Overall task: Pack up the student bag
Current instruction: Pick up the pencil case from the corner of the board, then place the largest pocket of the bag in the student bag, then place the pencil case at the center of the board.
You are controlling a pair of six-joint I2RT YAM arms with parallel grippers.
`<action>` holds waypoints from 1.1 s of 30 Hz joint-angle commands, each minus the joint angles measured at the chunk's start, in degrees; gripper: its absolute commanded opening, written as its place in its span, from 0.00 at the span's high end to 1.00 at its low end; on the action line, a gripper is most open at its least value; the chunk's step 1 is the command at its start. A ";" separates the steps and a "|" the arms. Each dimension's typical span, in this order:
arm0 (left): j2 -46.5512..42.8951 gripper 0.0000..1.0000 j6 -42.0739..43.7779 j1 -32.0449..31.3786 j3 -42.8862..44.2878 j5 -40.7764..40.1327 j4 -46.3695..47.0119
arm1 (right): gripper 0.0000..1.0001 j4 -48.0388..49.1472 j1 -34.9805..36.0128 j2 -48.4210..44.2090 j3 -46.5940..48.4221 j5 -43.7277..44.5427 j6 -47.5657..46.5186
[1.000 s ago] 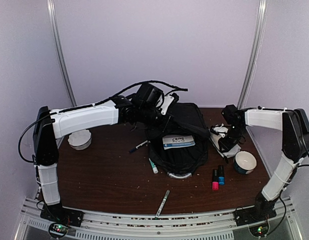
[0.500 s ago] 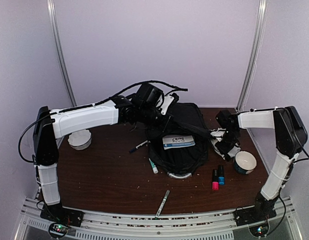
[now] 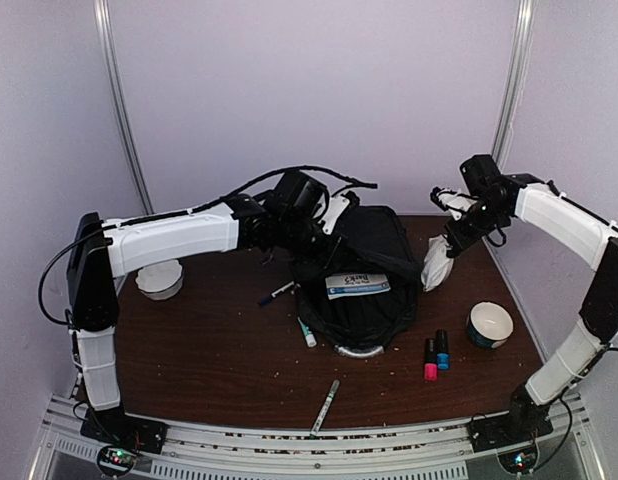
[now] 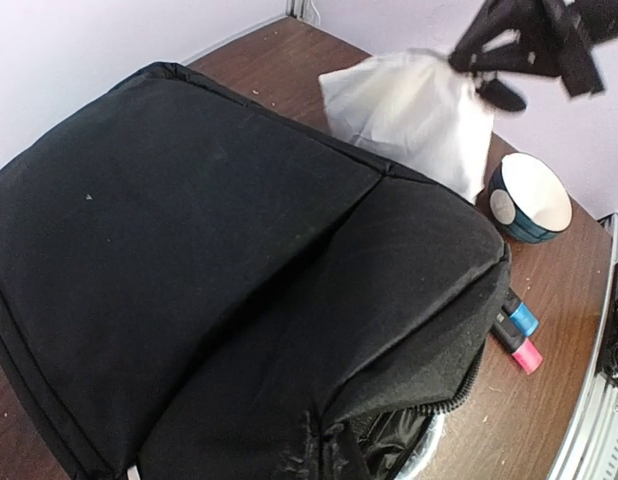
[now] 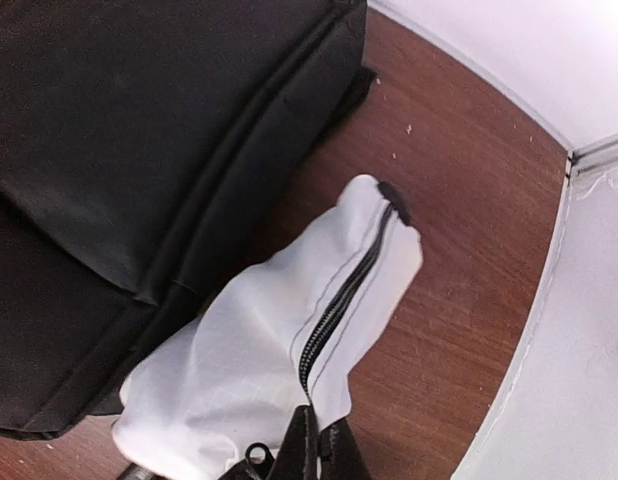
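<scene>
The student bag (image 3: 364,270), large and black, lies mid-table with its grey loop handle (image 3: 357,351) toward me. It fills the left wrist view (image 4: 209,250), where its zip opening (image 4: 444,420) gapes at the bottom. My left gripper (image 3: 307,222) is at the left edge of the bag's opening. It looks shut on a bunched fold of bag fabric (image 4: 314,435), but its fingers are not distinct. My right gripper (image 3: 452,213) is shut on the zip end of a white zip pouch (image 3: 436,262). The pouch hangs above the table right of the bag, as the right wrist view (image 5: 279,340) also shows.
A blue-and-white packet (image 3: 356,283) lies in the bag's opening. A blue bowl (image 3: 489,323) and pink (image 3: 430,360) and blue (image 3: 442,350) capped items are at right. Pens (image 3: 306,331) (image 3: 325,405) (image 3: 278,292) lie left of and in front of the bag. A white cup (image 3: 159,279) stands far left.
My right arm has lifted the white pouch off the table, up and toward the back. The left arm and bag have stayed still.
</scene>
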 commanded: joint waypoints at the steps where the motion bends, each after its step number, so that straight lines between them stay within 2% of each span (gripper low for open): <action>1: 1.39 0.97 3.48 0.21 0.91 1.20 2.58 | 1.00 -3.39 -0.05 -1.47 6.48 -6.15 0.60; 4: 2.17 0.80 5.27 0.30 2.01 2.19 0.79 | 1.00 -4.99 0.04 -1.87 9.76 -12.16 0.05; 8: 2.15 0.66 6.13 0.38 2.06 2.67 0.39 | 1.00 -6.13 0.46 -3.29 12.87 -21.15 -0.44; 12: 1.31 0.45 6.13 0.39 1.48 5.21 0.82 | 1.00 -9.30 2.30 -3.93 15.86 -27.92 -3.68; 14: -1.20 0.34 7.12 0.39 -2.00 8.46 4.52 | 1.00 -11.55 3.45 -4.09 17.01 -31.61 -5.29; 18: -8.63 0.20 6.01 0.45 -13.24 7.29 16.22 | 1.00 -12.83 7.68 -5.12 16.58 -37.23 -6.97; 21: -11.74 0.15 4.21 1.09 -16.74 5.82 17.48 | 1.00 -12.90 11.82 -5.10 17.03 -37.89 -7.19; 26: -19.20 0.14 1.19 2.79 -25.43 4.46 19.69 | 1.00 -14.44 18.00 -2.02 19.92 -41.41 -7.26; 30: -27.85 0.14 1.97 4.18 -31.69 -1.82 16.91 | 1.00 -14.23 23.57 2.59 22.50 -42.87 -6.84; 33: -34.95 0.14 2.04 4.97 -34.55 -11.01 11.26 | 1.00 -14.24 27.67 6.71 25.97 -44.38 -6.21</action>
